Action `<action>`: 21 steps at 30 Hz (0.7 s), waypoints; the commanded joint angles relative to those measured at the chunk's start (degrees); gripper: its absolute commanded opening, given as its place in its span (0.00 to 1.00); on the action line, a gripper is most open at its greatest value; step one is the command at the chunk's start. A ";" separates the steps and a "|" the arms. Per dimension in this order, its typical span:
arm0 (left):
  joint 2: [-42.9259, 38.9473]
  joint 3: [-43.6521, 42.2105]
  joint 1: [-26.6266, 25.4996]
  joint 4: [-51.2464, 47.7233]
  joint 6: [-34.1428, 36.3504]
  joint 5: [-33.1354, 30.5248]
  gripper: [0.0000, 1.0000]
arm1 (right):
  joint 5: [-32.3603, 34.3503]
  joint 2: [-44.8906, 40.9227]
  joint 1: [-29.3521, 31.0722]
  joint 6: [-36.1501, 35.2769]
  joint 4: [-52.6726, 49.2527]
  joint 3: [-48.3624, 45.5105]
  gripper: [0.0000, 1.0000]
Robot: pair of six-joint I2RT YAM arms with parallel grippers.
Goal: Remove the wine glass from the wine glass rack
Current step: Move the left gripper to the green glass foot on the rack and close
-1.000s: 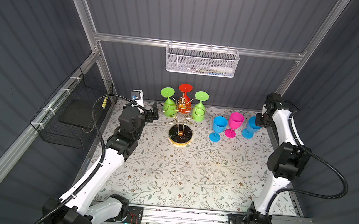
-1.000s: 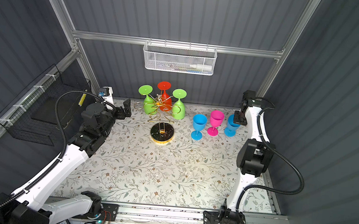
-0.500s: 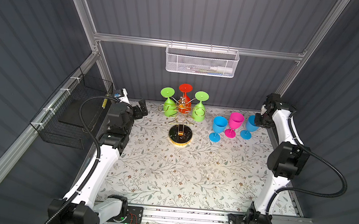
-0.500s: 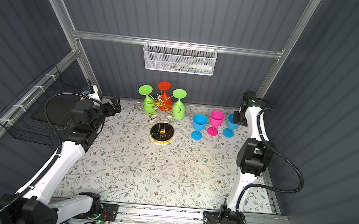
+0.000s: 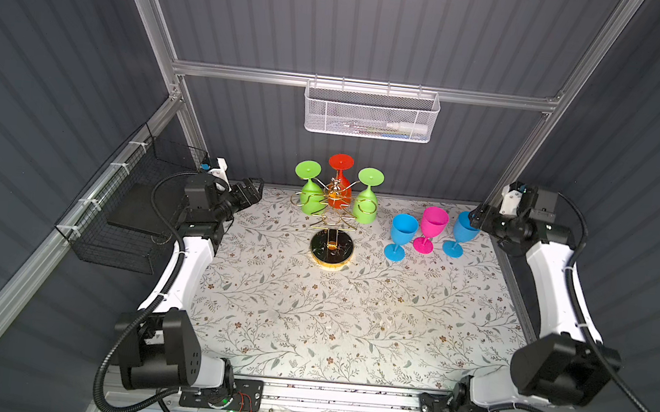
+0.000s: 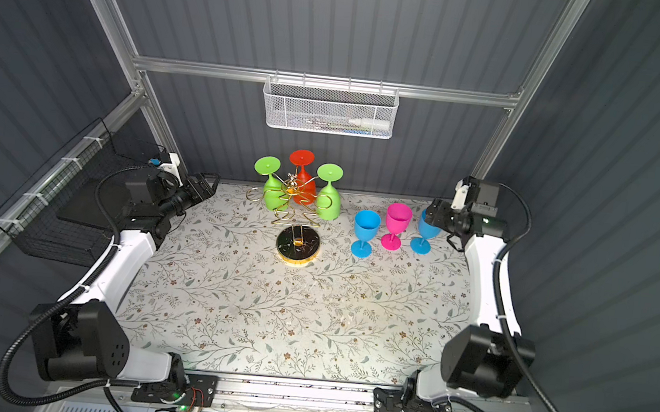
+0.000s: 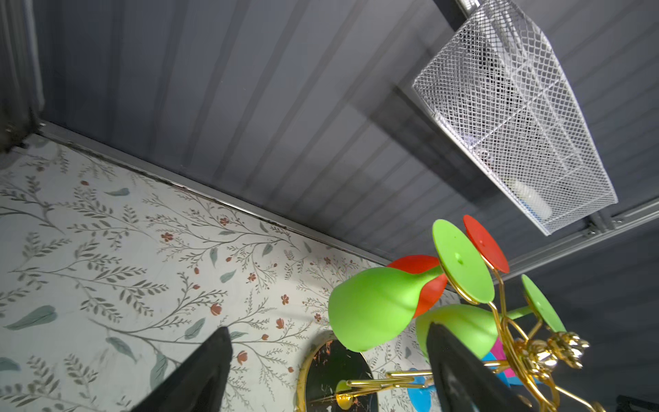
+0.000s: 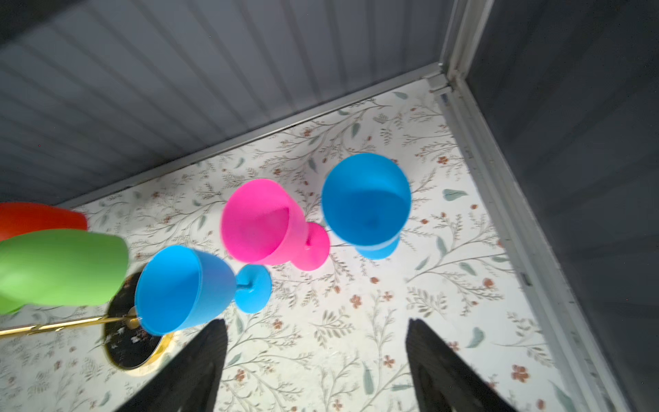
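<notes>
Upper centre of frame: wine glass rack [image 5: 332, 247] carries two green glasses [image 5: 312, 197], red glass [image 5: 341, 162], upside down. Left gripper [image 5: 253, 192] mid-left, right gripper [image 5: 477, 219] mid-right, both spread wide, empty.

the wine glass rack [image 5: 333, 226] is of thin gold wire, and its round base [image 5: 332, 244] is black with a gold rim. the green wine glasses [image 5: 312, 202] are bright lime, the red wine glass [image 5: 341, 162] is orange-red. the blue glasses [image 5: 404, 225] are sky blue, the pink glass [image 5: 434, 222] is magenta. the tabletop [image 5: 349, 322] is white with grey-green leaves and small red-brown flowers.
</notes>
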 commanded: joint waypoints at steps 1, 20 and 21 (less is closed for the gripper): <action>3.74 4.34 0.84 5.36 -5.35 14.24 0.84 | -10.92 -5.96 0.22 6.78 13.29 -9.52 0.86; 19.50 25.13 -6.11 -5.29 -0.02 20.99 0.79 | -16.60 -19.38 5.58 11.54 17.60 -20.91 0.92; 20.54 26.22 -6.57 -6.49 0.69 20.70 0.78 | -16.83 -19.46 5.75 11.72 17.52 -20.84 0.92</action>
